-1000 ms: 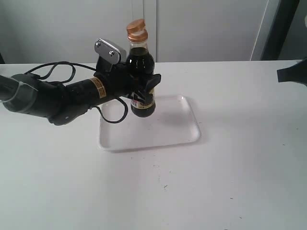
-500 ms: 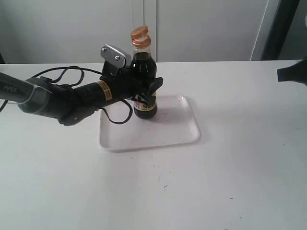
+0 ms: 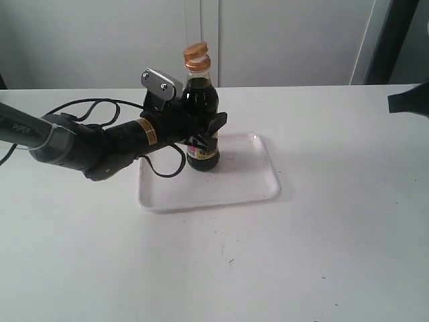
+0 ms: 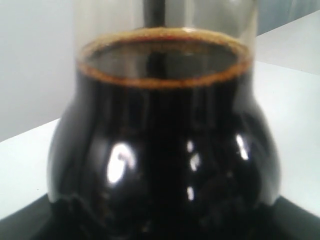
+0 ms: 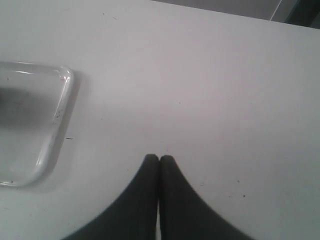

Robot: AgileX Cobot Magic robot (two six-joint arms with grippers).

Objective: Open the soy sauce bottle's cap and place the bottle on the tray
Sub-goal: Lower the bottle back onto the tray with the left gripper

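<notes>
On the white tray [image 3: 221, 188], toward the table's [image 3: 322, 235] far edge and left of its middle, the soy sauce bottle [image 3: 200, 127] stands upright, its base midway between the tray's left and right sides. Its orange cap [image 3: 196, 49] is flipped up and tilted above the neck. The left gripper [image 3: 201, 131] has its fingers clamped around the bottle's belly. By the right edge, the right gripper's [image 5: 159, 159] fingers are pressed together, holding nothing.
</notes>
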